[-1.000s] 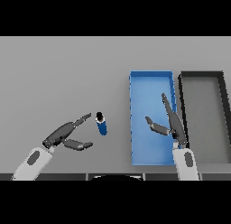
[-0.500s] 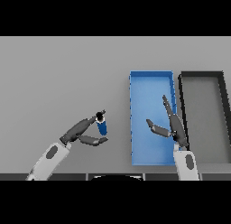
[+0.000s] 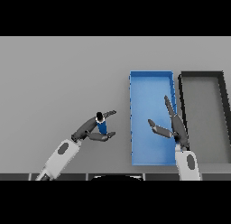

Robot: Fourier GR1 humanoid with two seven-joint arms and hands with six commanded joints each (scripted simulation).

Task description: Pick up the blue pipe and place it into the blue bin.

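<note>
Blue pipe [image 3: 102, 127] stands on the grey worktop [image 3: 58, 78], left robot hand [image 3: 90, 129] closing around it; lift and transfer to the blue bin [image 3: 151, 78] remain. Right robot hand [image 3: 173, 128] hovers released.

table [image 3: 63, 74]: matt grey | blue bin [image 3: 151, 78]: smooth plastic-like | blue pipe [image 3: 102, 127]: smooth

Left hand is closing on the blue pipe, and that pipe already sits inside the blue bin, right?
Not quite: the head view shows the blue pipe on the grey table, left of the blue bin. The left hand is around it.
</note>
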